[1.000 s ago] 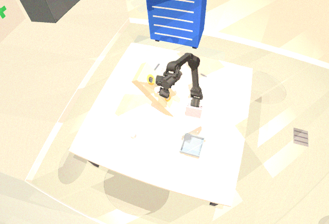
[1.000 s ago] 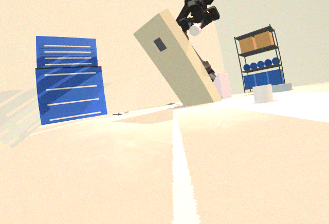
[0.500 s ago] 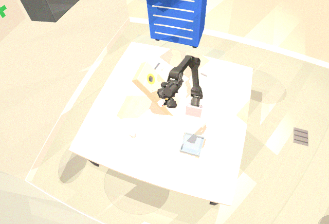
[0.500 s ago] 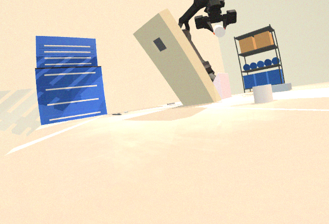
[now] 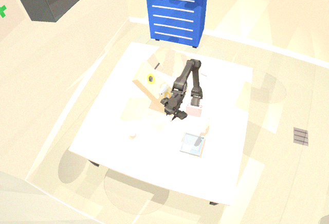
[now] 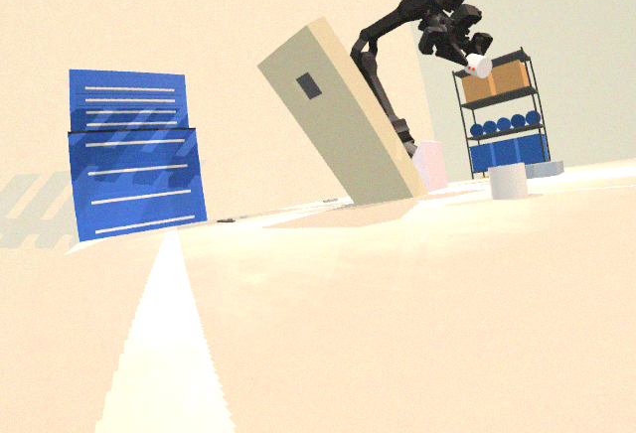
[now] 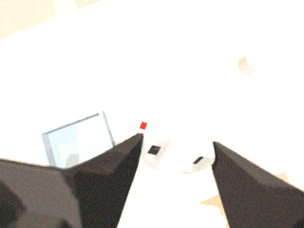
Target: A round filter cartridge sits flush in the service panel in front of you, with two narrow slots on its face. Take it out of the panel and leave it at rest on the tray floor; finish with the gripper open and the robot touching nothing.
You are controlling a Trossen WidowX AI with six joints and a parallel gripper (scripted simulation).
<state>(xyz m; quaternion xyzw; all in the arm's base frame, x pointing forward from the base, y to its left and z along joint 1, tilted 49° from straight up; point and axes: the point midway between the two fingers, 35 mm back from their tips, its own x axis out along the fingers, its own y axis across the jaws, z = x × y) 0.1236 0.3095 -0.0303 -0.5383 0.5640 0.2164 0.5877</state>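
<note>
One arm is reaching out over the white table (image 5: 217,163), and its gripper (image 6: 464,54) is pinching the white filter cartridge (image 6: 478,66) between its two dark fingers, with the jaws standing partway apart on the cartridge's body. In the exterior view the cartridge is hanging in the air, tilted, well above the table surface and clear of the tan service panel (image 6: 339,125), which is leaning at a slant beside the arm's base. From the top view the panel's face is showing a yellow ring with a dark round socket (image 5: 150,78) in it, and the gripper is sitting apart from that socket, out past the panel's lower edge.

In the wrist view the cartridge's face is lying between the fingertips, with two small dark slots (image 7: 154,150) showing on it and a small red mark just above. The pale blue tray (image 7: 78,140) is appearing to the left of the fingers in that view; in the top view the same tray (image 5: 192,143) is resting on the table nearer the front edge, near the gripper but not under it. A blue drawer cabinet (image 5: 176,10) is standing behind the table, and a white cylinder (image 6: 507,180) is sitting on the table in the exterior view.
</note>
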